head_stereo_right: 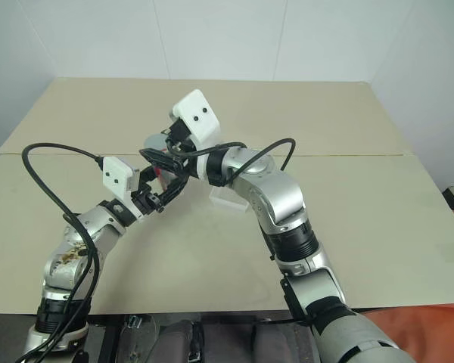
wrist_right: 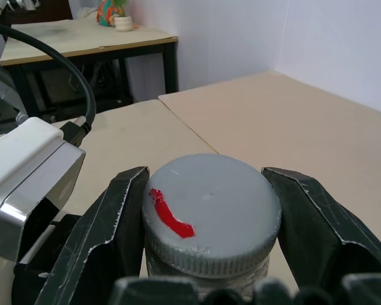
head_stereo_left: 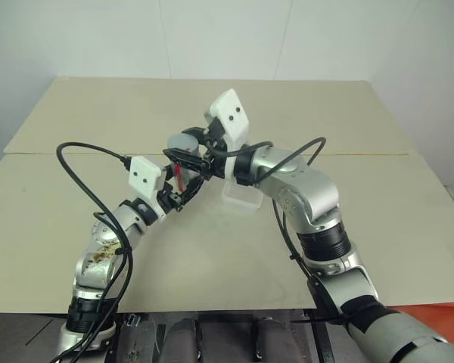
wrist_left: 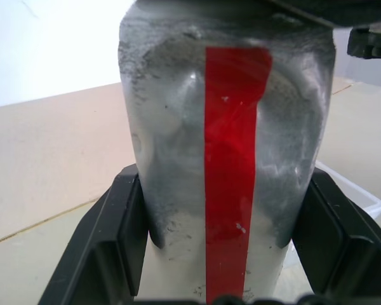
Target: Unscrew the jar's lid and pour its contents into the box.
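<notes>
The jar, a silvery cylinder with a vertical red stripe, is held upright above the table's middle. My left gripper is shut on its lower body, with one black finger on each side. On top of the jar sits the grey lid with its small red mark. My right gripper comes in from the right and is shut on the lid's rim, its fingers pressing both sides. The clear plastic box lies on the table just right of the jar, under my right wrist.
The beige table has a seam across it behind the arms, and a white wall stands beyond its far edge. A black cable loops off my left arm. The right wrist view shows a second table in the background.
</notes>
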### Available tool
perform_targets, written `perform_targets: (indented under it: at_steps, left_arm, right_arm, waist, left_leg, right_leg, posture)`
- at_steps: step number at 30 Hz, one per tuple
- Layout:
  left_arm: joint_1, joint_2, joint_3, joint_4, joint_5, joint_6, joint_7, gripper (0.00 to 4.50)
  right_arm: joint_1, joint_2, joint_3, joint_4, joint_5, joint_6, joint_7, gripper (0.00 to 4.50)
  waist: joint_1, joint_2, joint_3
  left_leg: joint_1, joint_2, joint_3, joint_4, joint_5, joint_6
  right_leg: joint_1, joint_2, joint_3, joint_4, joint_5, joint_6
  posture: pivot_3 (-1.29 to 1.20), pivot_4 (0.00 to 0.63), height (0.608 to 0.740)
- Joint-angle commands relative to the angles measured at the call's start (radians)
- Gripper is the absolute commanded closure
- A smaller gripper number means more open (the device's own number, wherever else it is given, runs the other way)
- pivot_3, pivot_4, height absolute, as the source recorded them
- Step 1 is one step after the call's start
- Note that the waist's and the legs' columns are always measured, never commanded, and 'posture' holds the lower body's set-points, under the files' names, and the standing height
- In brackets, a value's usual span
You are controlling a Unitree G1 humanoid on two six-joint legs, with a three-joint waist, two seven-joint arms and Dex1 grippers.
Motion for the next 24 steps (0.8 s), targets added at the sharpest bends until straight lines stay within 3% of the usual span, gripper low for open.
perform_targets:
  at_steps: [1, 12, 18, 24]
  left_arm:
    - [0.031, 0.014, -0.020, 0.016, -0.011, -0.021, -0.060, 1.72]
    - [-0.033, 0.086, -0.011, 0.141, -0.071, -0.080, -0.292, 1.72]
    - [-0.079, 0.103, 0.007, 0.193, -0.058, -0.111, -0.319, 1.72]
    - [-0.167, 0.143, 0.030, 0.240, -0.058, -0.141, -0.348, 1.72]
  right_arm:
    - [-0.072, -0.026, -0.105, -0.086, 0.055, 0.009, -0.004, 1.72]
    - [-0.022, -0.171, -0.217, -0.213, 0.226, 0.119, 0.047, 1.72]
    - [0.056, -0.265, -0.239, -0.240, 0.182, 0.111, -0.001, 1.72]
    - [0.302, -0.328, -0.292, -0.288, 0.065, 0.095, -0.153, 1.72]
  waist:
    - [0.000, 0.000, 0.000]
    - [-0.001, 0.000, 0.000]
    - [0.001, 0.000, 0.000]
    - [0.013, -0.001, 0.000]
  left_leg:
    - [0.000, 0.000, 0.000, 0.000, 0.000, 0.000]
    - [0.000, 0.000, 0.001, 0.000, -0.001, 0.002]
    - [0.000, 0.000, 0.002, 0.000, -0.001, 0.002]
    - [-0.001, -0.001, 0.002, 0.000, -0.001, 0.002]
  right_leg:
    - [0.000, 0.000, 0.000, 0.000, 0.000, 0.000]
    - [0.000, 0.000, -0.001, -0.001, 0.000, 0.000]
    - [0.000, 0.000, 0.000, -0.001, 0.000, 0.000]
    - [0.001, -0.001, 0.000, -0.001, 0.000, 0.000]
  posture:
    - [0.00, 0.150, 0.740]
    - [0.00, 0.150, 0.740]
    - [0.00, 0.150, 0.740]
    - [0.00, 0.150, 0.740]
